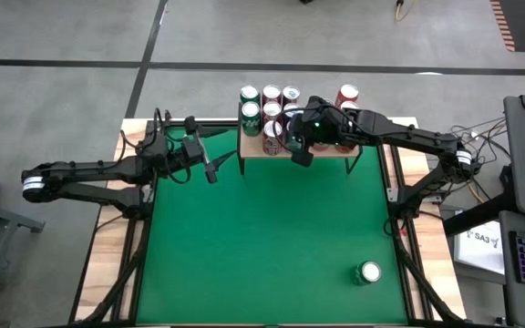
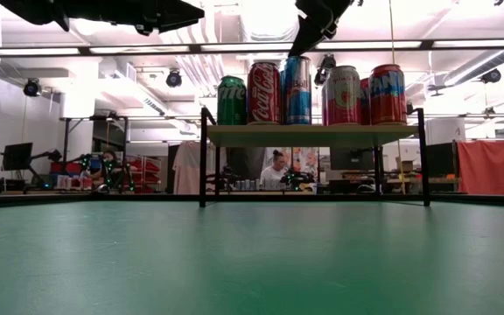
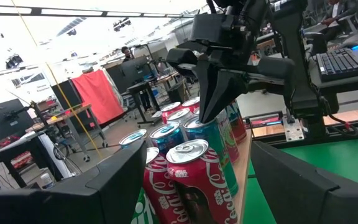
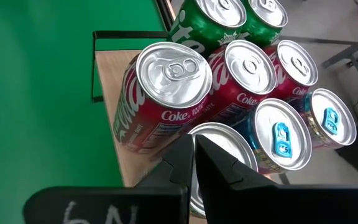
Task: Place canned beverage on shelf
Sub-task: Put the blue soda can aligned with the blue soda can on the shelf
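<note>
The shelf (image 1: 335, 153) stands at the table's far edge on thin black legs. Its wooden board (image 2: 313, 135) carries several upright cans, red, green and blue (image 4: 169, 68). My right gripper (image 1: 301, 151) is shut above the front row, with its tips at the top of a blue can (image 2: 297, 87). My left gripper (image 1: 210, 171) hangs open and empty just left of the shelf, level with the can tops (image 3: 199, 149). Another can (image 1: 369, 271) stands alone on the green felt near the table's near right corner. My right gripper's shut fingertips (image 3: 207, 112) meet the top of the blue can at its lid's edge (image 3: 194, 126). They slant down onto it from above, and nothing is between the fingers. The can stands upright on the shelf board among the others.
The cans stand packed close on the left and middle of the board, and more stand at its right end (image 1: 372, 150). The green felt (image 1: 272, 237) between shelf and near edge is open. Beyond the table are desks, screens and a person (image 2: 278, 166).
</note>
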{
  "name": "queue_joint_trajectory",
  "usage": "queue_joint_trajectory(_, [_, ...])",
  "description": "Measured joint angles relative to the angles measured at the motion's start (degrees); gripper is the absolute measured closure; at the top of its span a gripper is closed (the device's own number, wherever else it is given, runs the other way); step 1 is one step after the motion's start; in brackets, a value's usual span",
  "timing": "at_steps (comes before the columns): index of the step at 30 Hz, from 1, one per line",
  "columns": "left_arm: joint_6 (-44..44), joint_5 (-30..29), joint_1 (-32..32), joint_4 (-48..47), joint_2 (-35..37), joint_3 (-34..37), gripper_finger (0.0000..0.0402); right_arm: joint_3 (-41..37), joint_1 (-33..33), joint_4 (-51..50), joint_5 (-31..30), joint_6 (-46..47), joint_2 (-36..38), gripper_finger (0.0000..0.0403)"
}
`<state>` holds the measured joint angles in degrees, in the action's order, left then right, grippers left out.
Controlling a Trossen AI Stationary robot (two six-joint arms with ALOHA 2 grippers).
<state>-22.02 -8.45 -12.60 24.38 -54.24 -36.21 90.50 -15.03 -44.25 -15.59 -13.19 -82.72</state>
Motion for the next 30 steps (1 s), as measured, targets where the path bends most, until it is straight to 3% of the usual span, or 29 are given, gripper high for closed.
queue_joint_trajectory(19, [0.0,0.0,0.0,0.0,0.0,0.0,0.0128,3.7,0.0,-0.9,1.3,-2.6,0.9,0.0390])
queue_joint_trajectory(24, [-0.1,0.0,0.0,0.0,0.0,0.0,0.0128,5.9,0.0,-4.5,5.5,0.5,0.9,0.0390])
queue_joint_trajectory(30, [-0.2,0.0,0.0,0.0,0.0,0.0,0.0128,7.5,0.0,-12.2,5.5,5.2,0.9,0.0390])
